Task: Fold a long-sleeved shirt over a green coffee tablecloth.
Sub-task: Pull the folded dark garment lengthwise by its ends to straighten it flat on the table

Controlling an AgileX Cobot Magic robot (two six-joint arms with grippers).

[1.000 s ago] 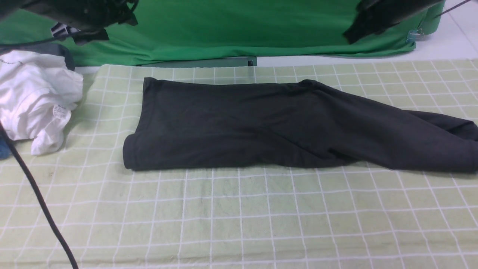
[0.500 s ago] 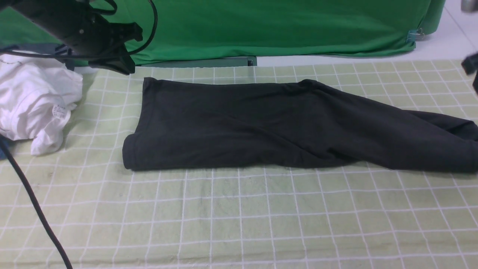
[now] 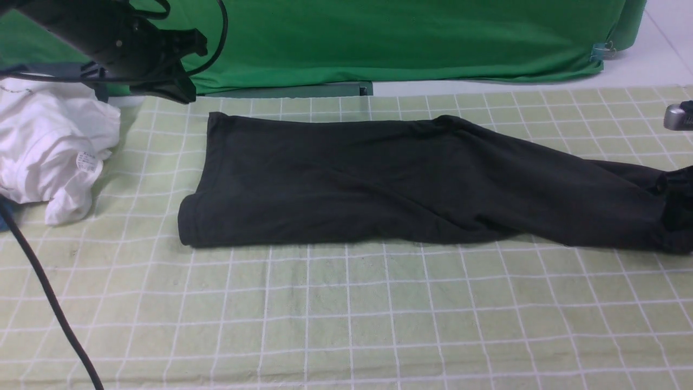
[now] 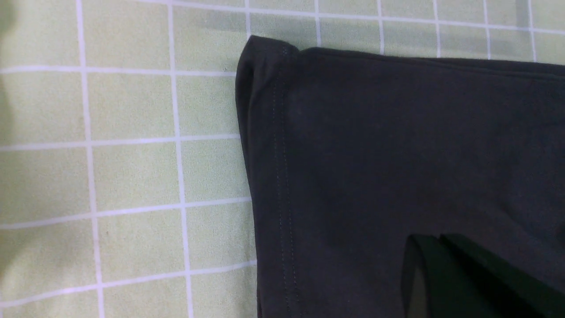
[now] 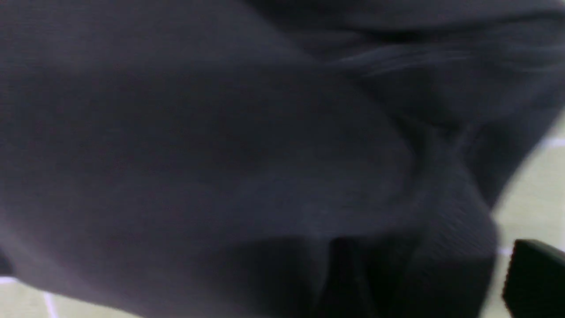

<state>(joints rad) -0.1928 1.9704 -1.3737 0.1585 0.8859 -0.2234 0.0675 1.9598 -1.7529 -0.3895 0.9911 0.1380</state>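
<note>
The long-sleeved shirt lies as a long black band across the green coffee tablecloth. Its print and neck label are hidden. My left gripper hovers above the shirt's far left corner. In the left wrist view the left gripper is shut on nothing, over the stitched hem. My right gripper is down at the shirt's right end, at the frame edge. In the blurred right wrist view the right gripper is open with bunched black cloth between its fingers.
A crumpled white garment with a small tag lies at the left of the tablecloth. Plain bright green fabric hangs along the back. A black cable runs across the front left corner.
The right arm came down from the top right onto the shirt's right end, which has bunched up. The left arm dropped toward the far left corner, then held still.
</note>
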